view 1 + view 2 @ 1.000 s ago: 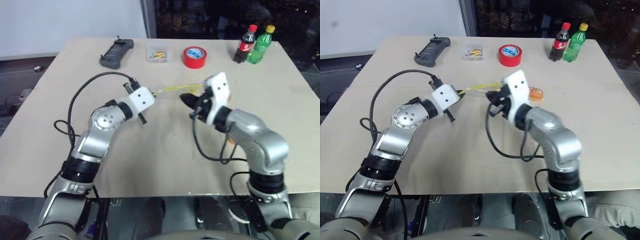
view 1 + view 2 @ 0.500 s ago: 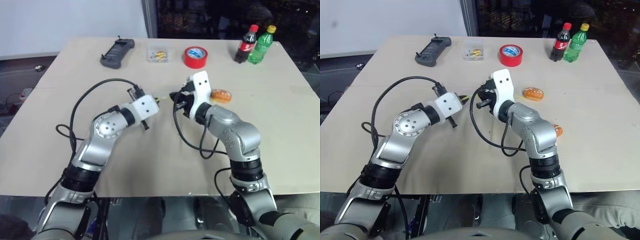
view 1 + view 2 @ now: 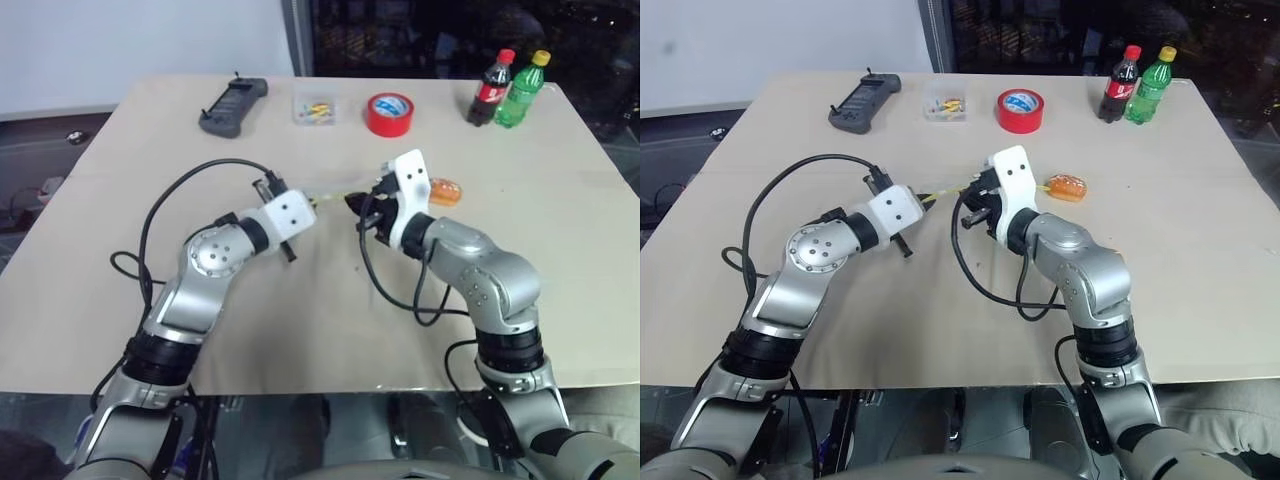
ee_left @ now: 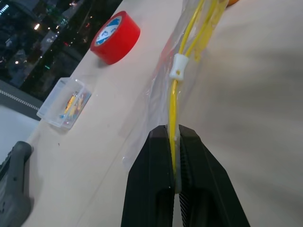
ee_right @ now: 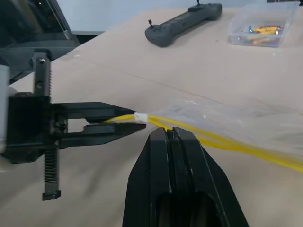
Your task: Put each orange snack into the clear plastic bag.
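Left wrist view: left hand (image 4: pixel 173 156) pinches bag's (image 4: pixel 163 85) yellow seal.

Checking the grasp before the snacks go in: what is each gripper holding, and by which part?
The left gripper pinches the clear plastic bag by its yellow seal strip. The right gripper is shut, apparently holding nothing.

Left pincer (image 4: pixel 173 142) (shut) on clear plastic bag (image 4: pixel 176 75)

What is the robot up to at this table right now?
The left gripper is shut on the yellow seal strip of the clear plastic bag, holding it above the table. The right gripper is shut just beside the strip. One orange snack lies on the table, outside the bag.
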Controlling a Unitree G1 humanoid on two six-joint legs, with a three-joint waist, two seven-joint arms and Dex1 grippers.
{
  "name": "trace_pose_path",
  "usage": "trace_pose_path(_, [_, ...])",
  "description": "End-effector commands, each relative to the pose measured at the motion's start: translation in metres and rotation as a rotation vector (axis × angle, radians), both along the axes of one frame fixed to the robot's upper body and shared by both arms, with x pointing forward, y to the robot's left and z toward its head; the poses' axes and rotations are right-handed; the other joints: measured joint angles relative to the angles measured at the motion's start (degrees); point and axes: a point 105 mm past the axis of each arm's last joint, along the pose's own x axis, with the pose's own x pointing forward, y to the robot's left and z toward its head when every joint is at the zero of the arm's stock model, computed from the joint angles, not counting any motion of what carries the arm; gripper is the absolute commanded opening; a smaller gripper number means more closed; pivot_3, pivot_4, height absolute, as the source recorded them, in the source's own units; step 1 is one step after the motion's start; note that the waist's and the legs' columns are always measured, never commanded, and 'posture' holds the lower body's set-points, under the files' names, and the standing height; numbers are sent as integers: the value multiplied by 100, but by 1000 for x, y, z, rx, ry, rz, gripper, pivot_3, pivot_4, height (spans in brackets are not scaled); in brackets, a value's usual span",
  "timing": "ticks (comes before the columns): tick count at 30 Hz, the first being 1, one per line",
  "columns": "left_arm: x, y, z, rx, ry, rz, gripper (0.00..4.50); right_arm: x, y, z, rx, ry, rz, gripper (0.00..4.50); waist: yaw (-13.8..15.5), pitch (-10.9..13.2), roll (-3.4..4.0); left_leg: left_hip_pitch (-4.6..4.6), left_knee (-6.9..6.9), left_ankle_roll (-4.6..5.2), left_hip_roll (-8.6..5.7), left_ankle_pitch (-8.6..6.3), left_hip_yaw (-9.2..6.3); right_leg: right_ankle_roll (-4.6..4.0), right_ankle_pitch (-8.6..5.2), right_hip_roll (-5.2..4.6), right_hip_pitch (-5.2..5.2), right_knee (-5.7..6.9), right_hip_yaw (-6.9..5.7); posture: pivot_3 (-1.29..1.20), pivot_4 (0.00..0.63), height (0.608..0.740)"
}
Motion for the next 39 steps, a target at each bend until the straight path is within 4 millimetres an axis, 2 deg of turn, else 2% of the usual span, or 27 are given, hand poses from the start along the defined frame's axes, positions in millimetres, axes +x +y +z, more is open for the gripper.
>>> trace_pose_path(1, [-8,-8,16,-6,-63,-41,0,4,2,10,20,-39,-16,83,2,0,0,0,0,0,0,0,0,0,0,0,0,-1,0,0,150,740])
trace_pose_path(9, [-14,-12,12,23,-64,-75,0,11,2,6,51,-10,-51,83,2,0,0,-1,0,0,0,0,1,0,0,0,0,-1,1,0,150,740])
trace_pose_path(14, [-13,-9,11,14,-51,-55,0,2,4,10,80,-6,6,83,2,0,0,-1,-1,0,0,0,1,0,0,0,-1,-1,1,0,150,740])
trace_pose_path(16, [-11,-7,12,12,-51,-42,0,-6,1,10,28,-53,46,83,18,0,0,-1,-1,0,0,0,1,0,0,-1,0,-1,1,0,150,740])
trace_pose_path(19, [-10,-6,12,14,-50,-39,0,-17,-7,15,-140,-251,82,83,28,0,0,-4,0,0,-2,0,-1,0,0,-3,1,-9,-3,0,150,740])
trace_pose_path(22, [-10,-6,12,18,-51,-40,0,-17,-13,19,-255,-390,52,728,7,1,1,-3,-1,1,-2,0,0,1,-1,-3,1,-9,-2,0,150,740])
trace_pose_path(26, [-10,-7,11,40,-59,-50,0,-17,-13,28,-341,-526,52,2685,-63,1,0,1,-4,0,2,0,0,1,-1,2,0,-7,-1,0,150,740])
trace_pose_path(31, [-11,-7,12,55,-73,-56,0,-7,-10,29,-444,-622,47,2685,-85,0,0,0,-2,0,0,0,3,1,0,0,1,-8,2,0,150,740])
trace_pose_path(39, [-13,-7,12,80,-94,-63,0,3,-6,23,-520,-656,59,2685,-81,1,0,-2,-3,0,0,0,2,1,0,0,1,-9,0,0,150,740])
